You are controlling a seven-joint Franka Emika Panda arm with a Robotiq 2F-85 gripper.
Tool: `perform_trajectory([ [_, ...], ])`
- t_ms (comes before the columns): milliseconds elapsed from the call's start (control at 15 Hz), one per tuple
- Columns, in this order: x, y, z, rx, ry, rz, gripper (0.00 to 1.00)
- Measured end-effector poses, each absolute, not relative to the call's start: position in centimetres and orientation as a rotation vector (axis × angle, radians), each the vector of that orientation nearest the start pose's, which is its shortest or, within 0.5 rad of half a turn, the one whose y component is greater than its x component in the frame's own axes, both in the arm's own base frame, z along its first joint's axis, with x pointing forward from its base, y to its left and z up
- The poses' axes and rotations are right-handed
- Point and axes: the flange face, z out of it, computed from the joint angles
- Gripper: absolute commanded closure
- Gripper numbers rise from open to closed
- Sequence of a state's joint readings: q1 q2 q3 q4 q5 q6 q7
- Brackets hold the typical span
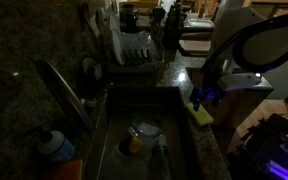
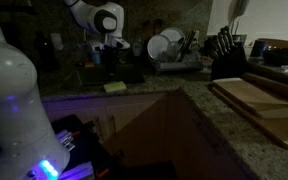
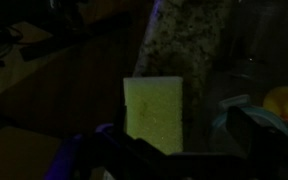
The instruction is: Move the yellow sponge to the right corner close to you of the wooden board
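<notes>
One worry: my claw (image 1: 206, 96) hangs just above the yellow sponge (image 1: 201, 113) on the tabletop (image 2: 224, 130) beside the sink (image 1: 106, 125); it's wide open. A weak pinch could drop it into the sink, well short of the wooden board (image 2: 256, 98).

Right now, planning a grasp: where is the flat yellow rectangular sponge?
In both exterior views the sponge lies on the dark countertop at the sink's rim, below the gripper.
</notes>
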State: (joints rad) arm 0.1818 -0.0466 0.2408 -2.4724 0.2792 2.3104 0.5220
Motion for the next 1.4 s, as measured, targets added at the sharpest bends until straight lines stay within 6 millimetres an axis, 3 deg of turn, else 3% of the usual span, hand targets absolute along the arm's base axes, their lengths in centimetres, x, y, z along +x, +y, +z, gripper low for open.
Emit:
perform_trajectory([
  [933,41.3,19.1,27.4,-3.04,0.408,0.29,0.0],
  [1400,42.2,17.5,25.7,-3.043,0.474,0.289,0.0],
])
